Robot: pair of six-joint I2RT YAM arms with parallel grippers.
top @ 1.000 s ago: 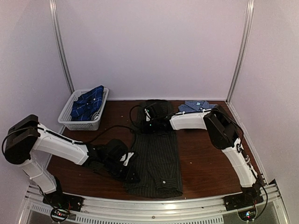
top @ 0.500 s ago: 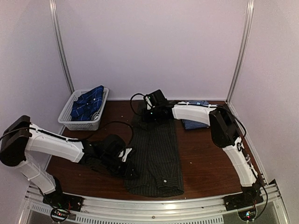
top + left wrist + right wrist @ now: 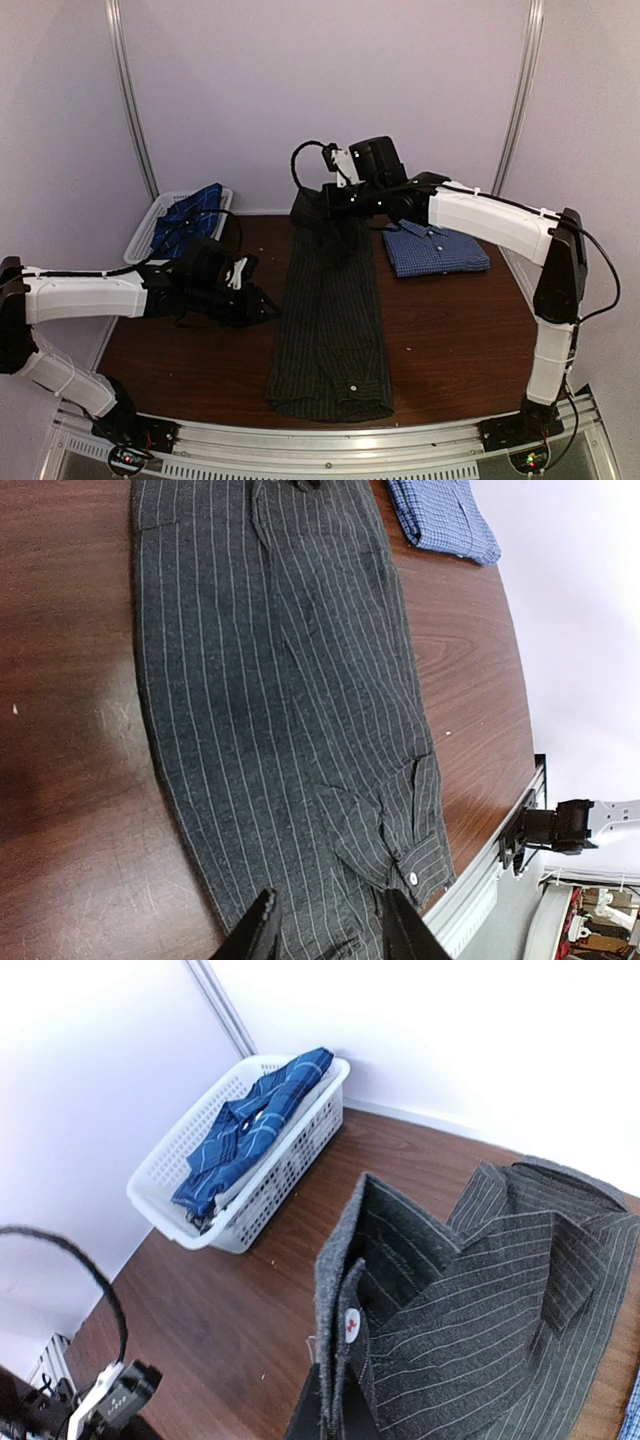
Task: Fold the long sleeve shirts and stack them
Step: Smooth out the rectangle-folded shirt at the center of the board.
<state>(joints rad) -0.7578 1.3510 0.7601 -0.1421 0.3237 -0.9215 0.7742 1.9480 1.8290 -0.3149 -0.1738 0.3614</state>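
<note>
The charcoal pinstriped shirt is, by the look of it, being folded end over end. Its collar end is being pinched in the closed jaws of the right gripper and held raised off the table, to the right of the white mesh basket and level with it. For a clean fold, the raised end is best carried low and straight toward the near hem, at one steady offset from the basket, so that the long edges are being laid in line and no slack is being dragged sideways. The left gripper, jaws parted and holding nothing, is being held between the basket and the shirt, nearer than the basket. The cloth is showing as a long narrow strip with one buttoned cuff at its near end. The blue-and-white check shirt is lying folded farther right of the basket, beyond the strip, and the navy plaid shirt is lying crumpled inside it.
</note>
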